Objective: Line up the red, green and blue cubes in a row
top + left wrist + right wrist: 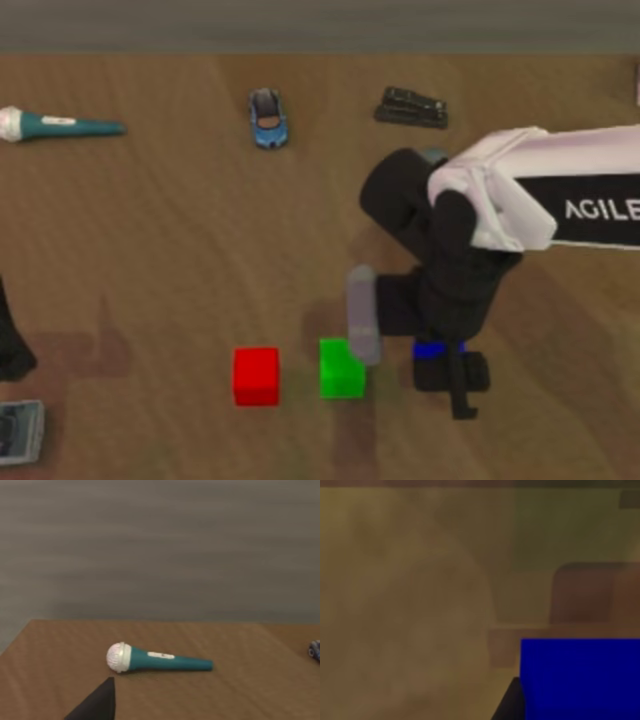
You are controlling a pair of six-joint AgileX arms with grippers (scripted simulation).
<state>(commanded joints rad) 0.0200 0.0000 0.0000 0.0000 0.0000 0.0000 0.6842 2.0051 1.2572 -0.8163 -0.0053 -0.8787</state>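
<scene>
Row in progress: red cube left of the green cube, well apart; blue cube just right of it, grasped by the right gripper; risk—crooked release nudging green; left arm parked far left.

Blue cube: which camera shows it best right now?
The right wrist view: the small matte blue cube fills its corner. The top view shows only a blue sliver under the right gripper. The left wrist view misses it.

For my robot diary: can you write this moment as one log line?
right gripper: over blue cube, right of green cube | red cube: leftmost | left arm: parked at table's left edge
</scene>
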